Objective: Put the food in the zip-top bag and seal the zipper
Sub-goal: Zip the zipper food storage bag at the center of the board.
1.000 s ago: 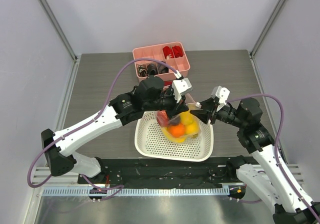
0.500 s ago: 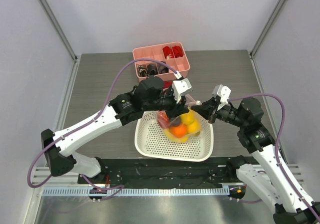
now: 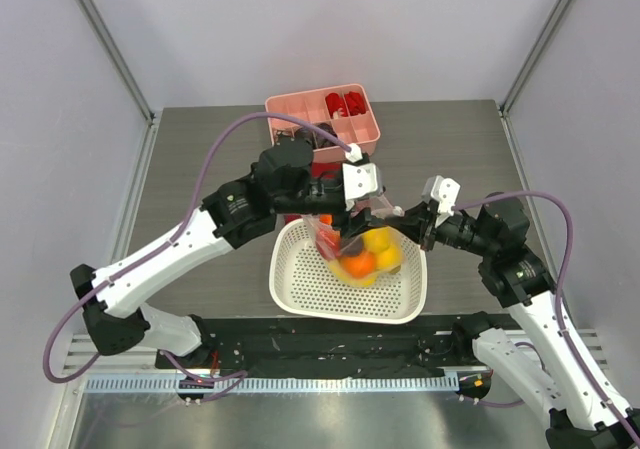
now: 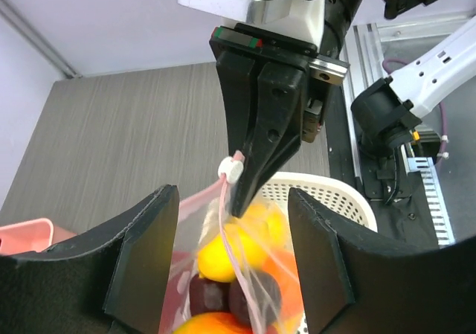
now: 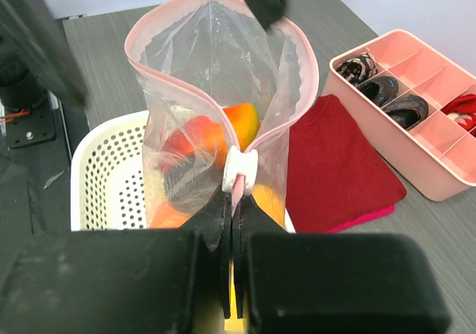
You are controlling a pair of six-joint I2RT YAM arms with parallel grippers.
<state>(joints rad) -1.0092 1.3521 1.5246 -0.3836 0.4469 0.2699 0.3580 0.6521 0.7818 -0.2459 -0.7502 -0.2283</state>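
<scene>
The right gripper (image 5: 232, 213) is clamped on the zipper (image 5: 175, 90), pinching the pink strip just under the white slider (image 5: 241, 170); from there the zip-top bag (image 5: 216, 59) hangs over the white perforated basket (image 5: 104, 170). The left gripper (image 4: 232, 193) has its jaws standing well apart, with the bag between them and one finger at the far end of the mouth.

The filling looks done, to judge by the pile in the bag's belly: a yellow lemon (image 4: 216, 256), two dark plums (image 4: 212, 293) and a red-orange fruit (image 5: 195, 144), likely the mango. The sealing is wholly left: the mouth gapes in a wide loop, and the slider sits at the right gripper's end.

Hard to make out: whether either left finger actually touches the plastic; the banana, which I cannot pick out; the basket floor under the bag, so a stray fruit there cannot be ruled out. Beyond lie a red cloth (image 5: 335, 155) and the pink tray (image 5: 439, 172), partly cut off.
</scene>
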